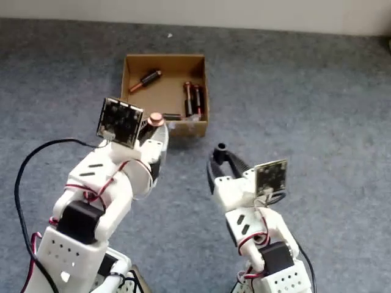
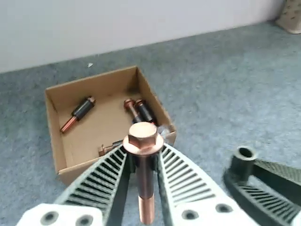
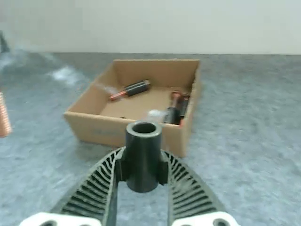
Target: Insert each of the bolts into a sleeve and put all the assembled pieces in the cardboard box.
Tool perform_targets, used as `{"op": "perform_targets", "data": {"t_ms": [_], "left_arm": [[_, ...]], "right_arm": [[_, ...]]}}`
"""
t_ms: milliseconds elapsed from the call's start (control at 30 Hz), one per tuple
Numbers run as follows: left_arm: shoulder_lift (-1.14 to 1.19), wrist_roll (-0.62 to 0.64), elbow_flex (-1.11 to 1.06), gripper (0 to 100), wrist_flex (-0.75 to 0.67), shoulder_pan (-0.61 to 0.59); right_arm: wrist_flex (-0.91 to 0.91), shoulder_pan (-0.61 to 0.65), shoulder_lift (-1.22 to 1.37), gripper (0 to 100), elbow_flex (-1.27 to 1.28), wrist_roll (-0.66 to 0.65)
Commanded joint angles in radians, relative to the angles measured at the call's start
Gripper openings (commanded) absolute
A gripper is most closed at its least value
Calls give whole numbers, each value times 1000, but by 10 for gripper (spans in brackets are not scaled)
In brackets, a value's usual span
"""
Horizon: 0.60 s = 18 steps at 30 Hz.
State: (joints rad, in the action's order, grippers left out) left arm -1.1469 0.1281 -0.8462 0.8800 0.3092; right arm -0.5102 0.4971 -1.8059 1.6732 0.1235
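surface: grey carpeted table top [image 1: 317,91] | on it: open cardboard box [image 1: 135,66], near far edge, holding assembled pieces

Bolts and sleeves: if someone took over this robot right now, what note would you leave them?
Left gripper: shut on a bolt, head up, by the box's near wall.
Right gripper: shut on a sleeve, upright, bore open, short of the box.
Done: about four assembled pieces lie in the box.
To do: put this bolt into this sleeve, then drop the piece in the box.
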Motion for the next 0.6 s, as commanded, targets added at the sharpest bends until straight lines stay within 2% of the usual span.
{"op": "perform_targets", "data": {"t_ms": [0, 133, 267, 433, 567], "left_arm": [[-48, 14, 4, 5, -25, 94], [-48, 14, -1, 5, -49, 160], [-50, 14, -70, 5, -169, 162], [-50, 14, -134, 5, -273, 163], [-50, 14, -125, 5, -278, 163]], "right_arm": [[1, 84, -28, 5, 84, -11], [1, 157, -28, 5, 87, -12], [1, 206, -28, 5, 87, -14], [1, 260, -27, 5, 107, -149], [1, 269, -27, 5, 108, -160]]}}
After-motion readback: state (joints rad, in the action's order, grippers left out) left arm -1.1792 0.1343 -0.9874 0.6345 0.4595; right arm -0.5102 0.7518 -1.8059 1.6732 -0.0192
